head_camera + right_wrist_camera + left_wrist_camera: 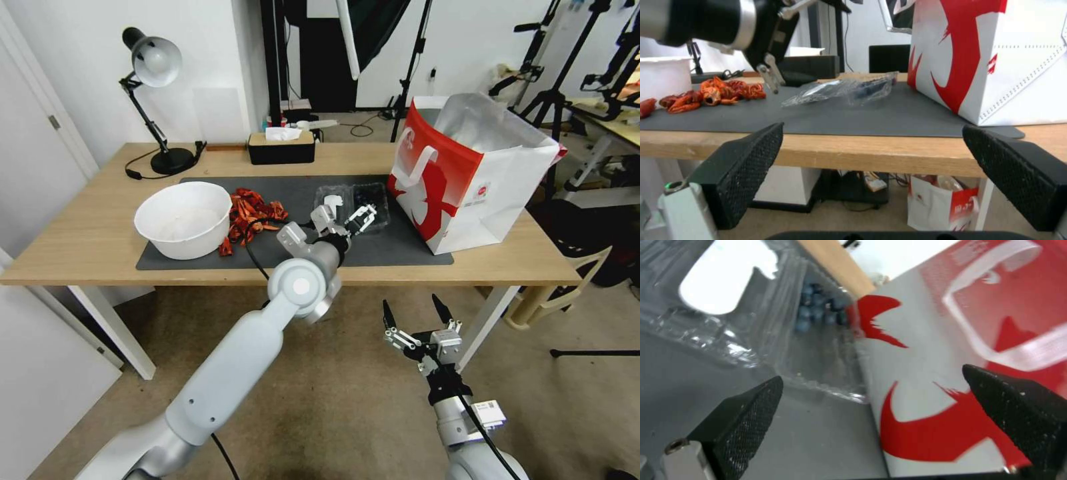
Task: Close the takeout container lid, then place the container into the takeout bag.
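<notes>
The clear takeout container [371, 198] lies open on the dark mat, with blue berries in the half nearest the bag. Its lid [331, 198] lies flat beside that half, and a white piece shows through it. The red and white takeout bag [467, 173] stands open-topped at the right, touching the berry half. My left gripper [357, 220] hovers open at the container's near edge. From the left wrist, the berries [818, 306] sit beyond the spread gripper [872, 373], next to the bag [951, 340]. My right gripper [415, 317] is open, below the table's front edge.
A large white bowl [183, 220] and a pile of red crayfish [253, 210] sit on the left of the grey mat [293, 257]. A desk lamp [157, 100] and a black tissue box [281, 147] stand at the back of the wooden table [80, 247].
</notes>
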